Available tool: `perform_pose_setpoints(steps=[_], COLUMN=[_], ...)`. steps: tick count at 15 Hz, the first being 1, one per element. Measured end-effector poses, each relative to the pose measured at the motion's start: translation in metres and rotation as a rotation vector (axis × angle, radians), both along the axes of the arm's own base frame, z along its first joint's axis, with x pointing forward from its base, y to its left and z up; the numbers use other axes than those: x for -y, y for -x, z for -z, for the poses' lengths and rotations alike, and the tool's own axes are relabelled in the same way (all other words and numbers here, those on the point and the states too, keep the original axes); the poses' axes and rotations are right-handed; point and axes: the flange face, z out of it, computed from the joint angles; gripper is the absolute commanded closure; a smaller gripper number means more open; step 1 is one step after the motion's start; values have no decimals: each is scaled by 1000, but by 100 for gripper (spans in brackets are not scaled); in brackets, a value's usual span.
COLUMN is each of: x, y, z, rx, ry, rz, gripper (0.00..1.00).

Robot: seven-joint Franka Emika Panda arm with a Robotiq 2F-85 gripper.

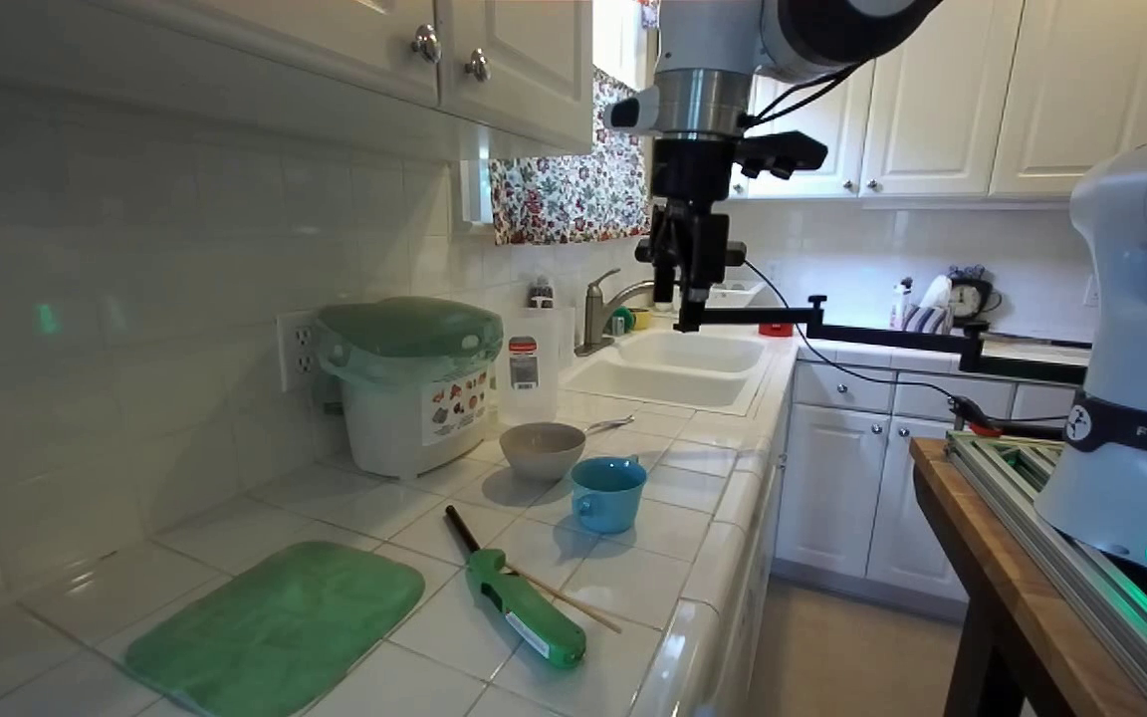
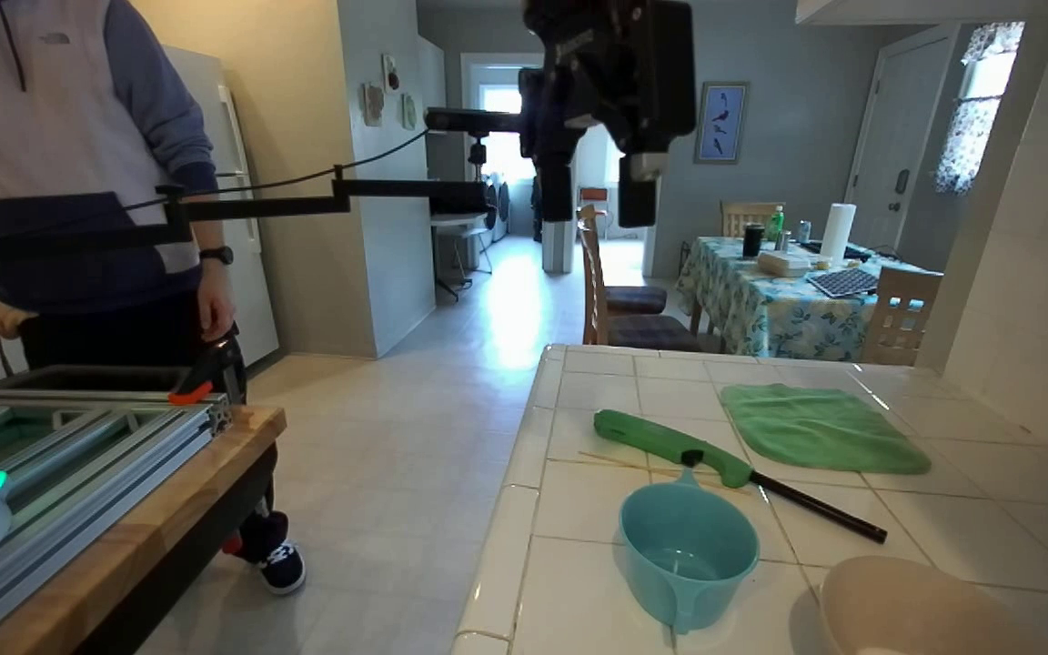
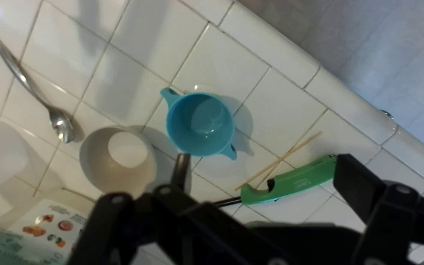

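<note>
My gripper [image 1: 680, 294] is open and empty, high above the white tiled counter. Its two fingers stand apart in an exterior view [image 2: 597, 200] and in the wrist view [image 3: 263, 162]. Below are a blue two-handled cup [image 3: 201, 125], upright and empty, and a beige bowl [image 3: 118, 158] beside it. A green lighter [image 3: 300, 180] with a black barrel lies near a thin wooden stick [image 3: 280, 158]. In the wrist view the lighter shows between the fingers, far below; part of its barrel is hidden. A metal spoon [image 3: 31, 84] lies past the bowl.
A green cloth [image 1: 275, 627] lies flat on the counter. A white bin with a green lid [image 1: 409, 329] and a translucent bottle [image 1: 529, 388] stand by the wall, before a sink [image 1: 683, 363] and faucet [image 1: 593, 314]. Upper cabinets [image 1: 524, 80] overhang. A person [image 2: 69, 155] stands beyond the robot's table.
</note>
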Motion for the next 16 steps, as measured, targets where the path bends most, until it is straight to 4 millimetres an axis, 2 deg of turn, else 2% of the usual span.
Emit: perform_pose_setpoints(steps=[6,10,12,16], x=[7,33,45,56], y=[-45,-73,-82,-90], z=[31,44,50,68], rx=[140,218,239,243], ry=[215,372,429,480], rz=[-231,-300,-309,-304], gripper=[0,0,0,0])
